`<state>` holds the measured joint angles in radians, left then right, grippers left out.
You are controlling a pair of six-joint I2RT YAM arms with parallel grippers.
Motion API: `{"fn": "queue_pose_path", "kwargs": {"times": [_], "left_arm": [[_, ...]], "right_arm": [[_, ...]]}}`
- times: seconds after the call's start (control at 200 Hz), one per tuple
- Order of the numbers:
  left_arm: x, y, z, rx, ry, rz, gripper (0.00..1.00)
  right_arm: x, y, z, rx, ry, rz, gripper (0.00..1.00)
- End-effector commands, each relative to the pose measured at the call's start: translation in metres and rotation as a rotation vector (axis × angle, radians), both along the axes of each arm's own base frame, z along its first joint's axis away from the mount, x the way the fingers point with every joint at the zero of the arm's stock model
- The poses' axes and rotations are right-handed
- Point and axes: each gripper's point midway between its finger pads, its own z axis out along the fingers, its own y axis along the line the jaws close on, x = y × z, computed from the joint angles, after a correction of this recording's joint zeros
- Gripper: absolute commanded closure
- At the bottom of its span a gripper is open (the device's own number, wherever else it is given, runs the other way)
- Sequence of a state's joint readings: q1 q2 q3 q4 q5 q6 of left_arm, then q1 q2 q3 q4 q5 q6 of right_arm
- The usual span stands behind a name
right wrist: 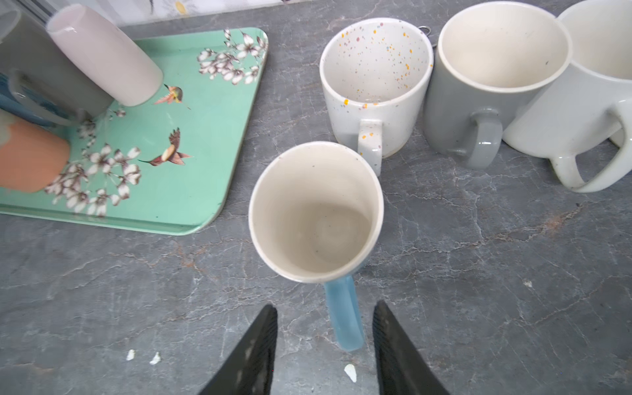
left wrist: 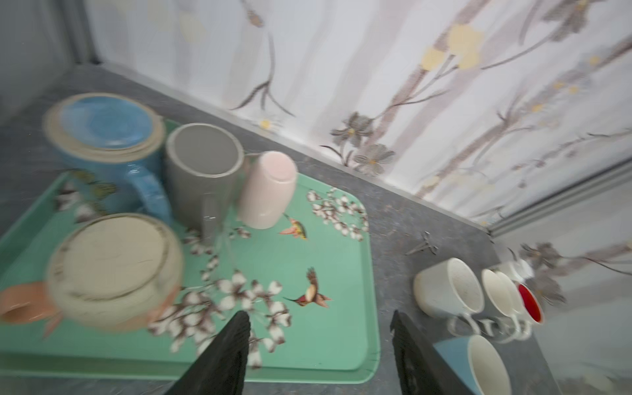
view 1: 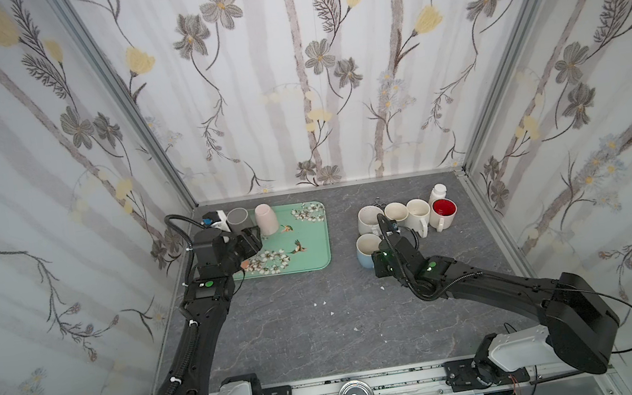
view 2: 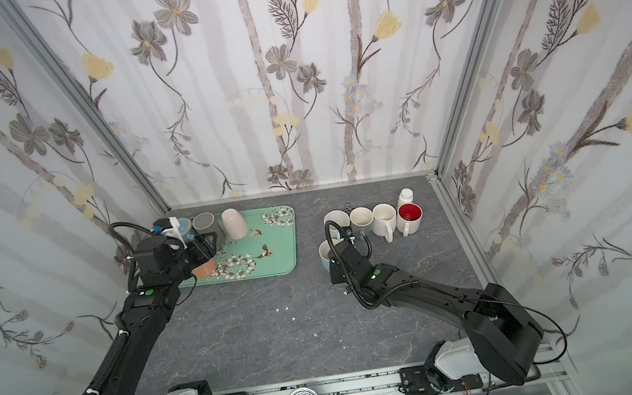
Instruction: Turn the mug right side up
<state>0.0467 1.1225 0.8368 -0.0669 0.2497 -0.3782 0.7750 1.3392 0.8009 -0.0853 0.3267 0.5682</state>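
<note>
- Now the blue mug (right wrist: 314,212) is stood upright on the desk (right wrist: 478,273), handle ungripped within the parted right claw (right wrist: 325,306).
- Likely next, an inverted mug (left wrist: 113,266) is taken by the wide, empty left claw (left wrist: 319,313).

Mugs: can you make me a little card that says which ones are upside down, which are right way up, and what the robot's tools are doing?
Upside down on green tray: blue mug, grey mug, pink cup, orange mug
Right way up on table: blue-handled mug, speckled mug, grey-handled mug, white mug, red-lined mug
Left tool: open, empty, over the tray
Right tool: open, blue handle between its tips, not gripped
</note>
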Motion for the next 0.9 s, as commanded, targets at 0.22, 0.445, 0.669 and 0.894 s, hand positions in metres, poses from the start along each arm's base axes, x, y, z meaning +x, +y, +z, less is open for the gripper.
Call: {"fn": "queue_pose_path", "kwargs": {"times": [0.22,0.445,0.669,0.894], "left_arm": [[0.019,0.093,-0.057,-0.035,0.12,0.098,0.22],[0.044,0.114,-0.082,-0.23,0.128,0.015,0.29],[0.063,0.122,-0.101,-0.315,0.154,-0.013,0.4],[0.064,0.093,-0.115,-0.379,0.171,-0.056,0.5]], "right_arm": [[-0.009,0.023,0.026,0.137,-0.021,0.064,0.53],[-0.016,0.03,0.032,0.206,-0.035,0.084,0.54],[-0.022,0.048,0.03,0.217,-0.03,0.132,0.54],[-0.021,0.061,0.027,0.225,-0.018,0.165,0.54]]}}
